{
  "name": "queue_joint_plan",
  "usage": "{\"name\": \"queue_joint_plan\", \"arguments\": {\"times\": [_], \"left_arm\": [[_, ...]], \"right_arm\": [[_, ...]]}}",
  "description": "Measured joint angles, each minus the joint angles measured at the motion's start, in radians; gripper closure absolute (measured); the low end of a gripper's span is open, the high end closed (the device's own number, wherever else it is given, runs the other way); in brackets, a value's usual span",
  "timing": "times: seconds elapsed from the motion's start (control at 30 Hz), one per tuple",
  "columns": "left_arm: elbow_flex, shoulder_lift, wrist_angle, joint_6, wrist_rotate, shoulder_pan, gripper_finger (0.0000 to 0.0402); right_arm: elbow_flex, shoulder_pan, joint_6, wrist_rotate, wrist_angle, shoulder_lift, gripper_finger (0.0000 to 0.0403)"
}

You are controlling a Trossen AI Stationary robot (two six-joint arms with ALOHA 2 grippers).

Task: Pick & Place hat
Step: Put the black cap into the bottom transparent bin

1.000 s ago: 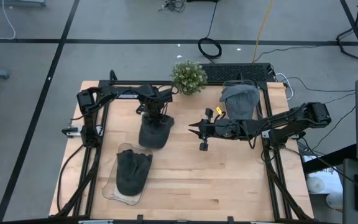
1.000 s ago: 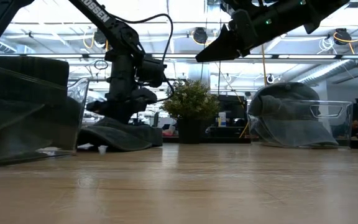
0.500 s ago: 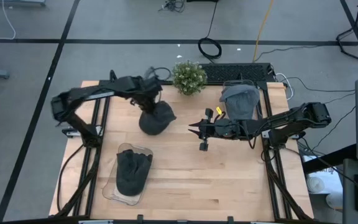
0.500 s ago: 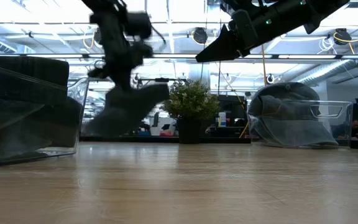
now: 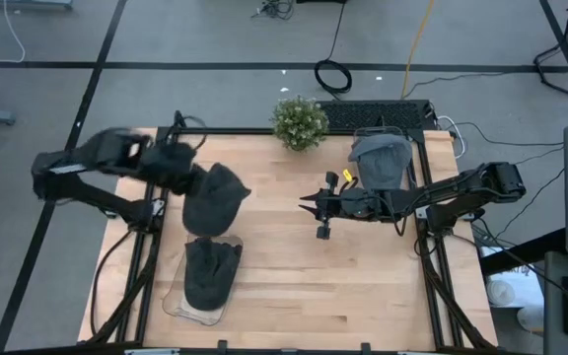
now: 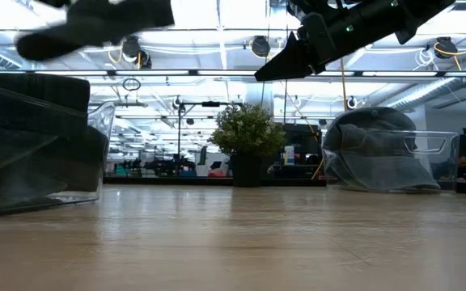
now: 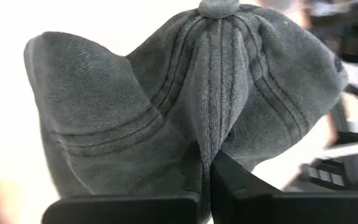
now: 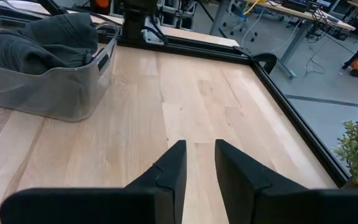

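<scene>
Wooden table (image 5: pixel 363 286) with a black frame around it. Left arm reaches in from the table's left side, left gripper (image 5: pixel 193 185) up off the surface with its fingers (image 7: pixel 185 186) pinched on the fabric of a dark grey hat (image 5: pixel 213 200). Hat hangs in the air over the left half of the table, just behind the clear tray (image 5: pixel 171 301); in the left wrist view its crown and top button fill the frame (image 7: pixel 191 106). In the low view it's a dark blur at the top left (image 6: pixel 95 24), clear of the wood.

Clear tray sits at the front left and has another dark hat (image 5: pixel 210 274) lying in it. Second clear bin (image 5: pixel 361 133) at the back right holds a grey hat (image 5: pixel 383 163) too.

Right arm stretches across from the right side; right gripper (image 5: pixel 309 205) hovers above mid-table, fingers (image 8: pixel 173 168) slightly apart with nothing between them, just bare wood below.

Small potted plant (image 5: pixel 299 121) at the back edge, middle. Black keyboard (image 5: pixel 378 113) just behind the table next to it.
</scene>
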Motion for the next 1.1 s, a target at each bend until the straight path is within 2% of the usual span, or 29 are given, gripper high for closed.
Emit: {"name": "queue_joint_plan", "arguments": {"times": [0.07,0.17,0.27,0.37,0.57,0.7,0.8,1.1], "left_arm": [[0.025,-0.005,0.004,-0.117,-0.074,-0.139,0.0399],[0.032,0.012,0.020,-0.282,-0.240,-0.346,0.0399],[0.032,0.076,0.054,-0.428,-0.443,-0.532,0.0399],[0.031,0.162,0.045,-0.601,-0.551,-0.671,0.0399],[0.031,0.300,-0.044,-1.014,-0.555,-0.858,0.0400],[0.031,0.350,-0.059,-1.195,-0.468,-0.931,0.0400],[0.031,0.392,-0.107,-1.258,-0.400,-0.938,0.0400],[0.031,0.457,-0.169,-1.267,-0.302,-0.920,0.0400]], "right_arm": [[0.000,0.000,0.000,0.000,0.000,0.000,0.0328],[0.000,0.000,0.000,0.000,0.000,0.000,0.0328],[0.000,0.000,0.000,0.000,0.000,0.000,0.0328],[0.000,0.000,0.000,0.000,0.000,0.000,0.0328],[0.000,0.000,0.000,0.000,-0.006,0.000,0.0328],[0.000,0.000,0.000,0.000,-0.018,0.000,0.0328],[0.000,0.000,0.000,0.000,-0.017,0.000,0.0328],[0.000,0.000,0.000,0.000,-0.016,0.000,0.0328]]}}
